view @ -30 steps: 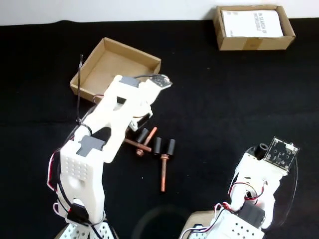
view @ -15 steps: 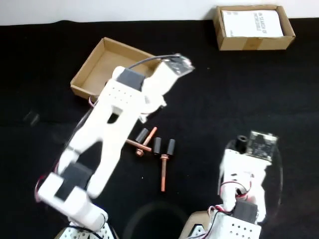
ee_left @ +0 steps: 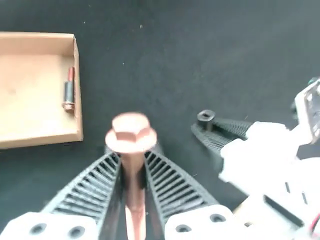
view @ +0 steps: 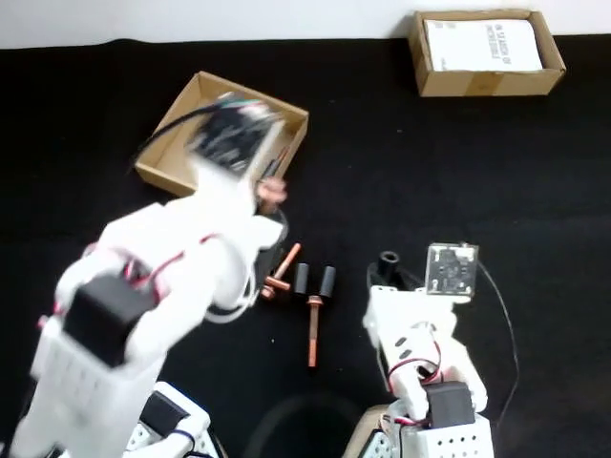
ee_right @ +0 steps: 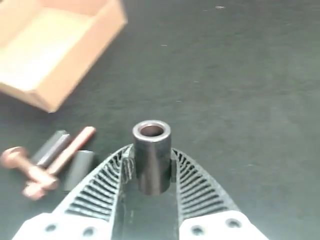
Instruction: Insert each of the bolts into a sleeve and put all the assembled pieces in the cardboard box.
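My left gripper (ee_left: 131, 161) is shut on a copper bolt (ee_left: 131, 135) and holds it off the table; in the high view the bolt (view: 272, 192) hangs near the cardboard box (view: 181, 129). One assembled piece (ee_left: 68, 89) lies in the box (ee_left: 30, 85). My right gripper (ee_right: 151, 162) is shut on a black sleeve (ee_right: 151, 150), open end up, and in the high view this sleeve (view: 389, 260) is right of the loose parts. On the table lie three sleeves (view: 313, 280) and three bolts (view: 284, 266).
A second cardboard box (view: 482, 84) with a white sheet in it stands at the back right. The black table surface (view: 458, 172) spreads between the two boxes. The left arm's white body (view: 143, 286) rises over the front left.
The left arm has swung up and back with the bolt, now near the box. The right arm has moved left toward the loose parts, still gripping its sleeve.
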Controlling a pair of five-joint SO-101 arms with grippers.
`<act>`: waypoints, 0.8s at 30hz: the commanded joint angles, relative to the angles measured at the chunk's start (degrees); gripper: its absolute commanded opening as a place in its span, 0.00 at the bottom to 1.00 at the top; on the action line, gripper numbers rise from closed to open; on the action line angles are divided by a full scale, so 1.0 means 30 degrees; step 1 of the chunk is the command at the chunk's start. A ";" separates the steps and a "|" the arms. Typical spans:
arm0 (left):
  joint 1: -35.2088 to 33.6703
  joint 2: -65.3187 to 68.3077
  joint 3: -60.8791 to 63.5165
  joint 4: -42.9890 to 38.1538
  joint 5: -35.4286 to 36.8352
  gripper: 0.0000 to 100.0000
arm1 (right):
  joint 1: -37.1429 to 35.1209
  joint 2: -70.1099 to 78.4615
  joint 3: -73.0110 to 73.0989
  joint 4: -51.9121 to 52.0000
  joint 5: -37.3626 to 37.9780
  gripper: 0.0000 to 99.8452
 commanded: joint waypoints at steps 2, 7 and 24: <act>-0.0835 -0.4498 0.8630 -0.7883 0.1084 0.01 | -0.2476 -0.0308 -0.1099 -0.0337 -0.0234 0.01; -0.0718 -0.5641 1.6161 -1.9311 0.1114 0.01 | -0.3707 -0.0308 -0.1070 -0.0366 -0.0176 0.01; 0.0659 0.4381 0.9597 -2.3062 0.1260 0.01 | -0.3766 -0.0278 0.1626 -0.5377 -0.0117 0.01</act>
